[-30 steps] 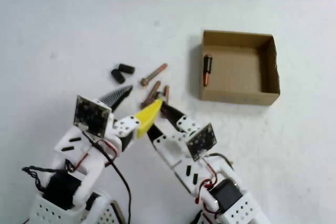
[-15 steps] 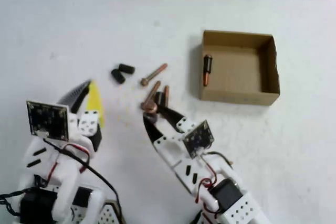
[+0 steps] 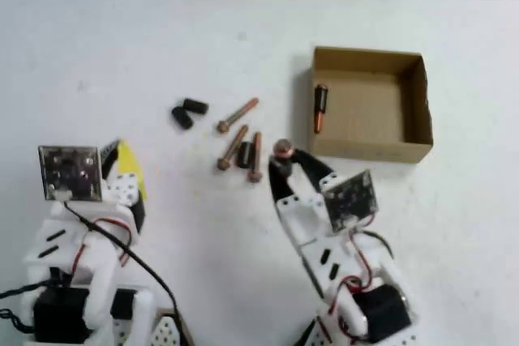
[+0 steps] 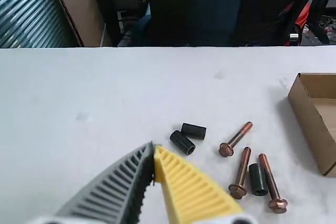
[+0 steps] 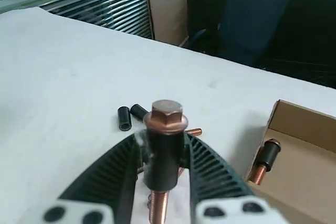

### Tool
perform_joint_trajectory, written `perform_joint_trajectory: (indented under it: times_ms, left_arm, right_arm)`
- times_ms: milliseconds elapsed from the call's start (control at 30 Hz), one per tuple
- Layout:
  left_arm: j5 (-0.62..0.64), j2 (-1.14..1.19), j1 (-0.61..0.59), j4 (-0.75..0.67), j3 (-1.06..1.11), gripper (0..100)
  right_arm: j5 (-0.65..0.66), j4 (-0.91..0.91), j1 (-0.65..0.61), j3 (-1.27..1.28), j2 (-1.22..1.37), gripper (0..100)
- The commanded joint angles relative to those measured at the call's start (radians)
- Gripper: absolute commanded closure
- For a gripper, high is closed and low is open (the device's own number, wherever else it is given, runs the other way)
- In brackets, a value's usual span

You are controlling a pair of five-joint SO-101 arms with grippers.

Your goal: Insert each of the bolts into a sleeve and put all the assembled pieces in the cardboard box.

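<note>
High view showed one assembled piece (image 3: 320, 108) in the cardboard box (image 3: 369, 151) and a second piece (image 3: 282, 149) clamped in the right hand (image 3: 286, 161). Three bolts (image 3: 238, 115) and three sleeves (image 3: 195, 106) lay loose. The left hand (image 4: 153, 149) was closed, empty.

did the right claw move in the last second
Yes. In the high view the right claw, shut on a sleeved bolt, has swung away from the loose bolts toward the cardboard box.

This is looking like a robotics lab or workshop: a white table (image 3: 243, 22) is sitting before window blinds (image 4: 26, 9), and a bare circuit board (image 3: 70, 173) is riding a printed arm (image 3: 81, 273).
</note>
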Motion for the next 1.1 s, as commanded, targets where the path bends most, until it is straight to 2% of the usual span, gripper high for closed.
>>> perform_joint_trajectory:
  times_ms: [0, 267, 567, 733, 867, 1067]
  left_arm:
    - [-0.012, -0.001, -0.021, 0.002, 0.006, 98]
    - [-0.014, -0.001, -0.024, -0.080, 0.181, 98]
    - [-0.014, -0.001, -0.024, -0.204, 0.344, 98]
    - [-0.014, -0.001, -0.024, -0.278, 0.431, 98]
    - [-0.014, -0.001, -0.022, -0.341, 0.499, 98]
    - [-0.011, -0.001, -0.024, -0.345, 0.543, 98]
  right_arm:
    - [0.054, 0.054, 0.013, -0.161, 0.024, 98.3]
    - [0.075, 0.081, 0.028, -0.382, 0.460, 98.3]
    - [0.086, 0.087, 0.311, -0.697, 0.915, 98.2]
    - [0.169, 0.081, 0.389, -0.807, 1.139, 98.1]
    - [0.175, 0.079, 0.450, -0.913, 1.328, 98.1]
    - [0.175, 0.082, 0.489, -1.151, 1.636, 98.1]
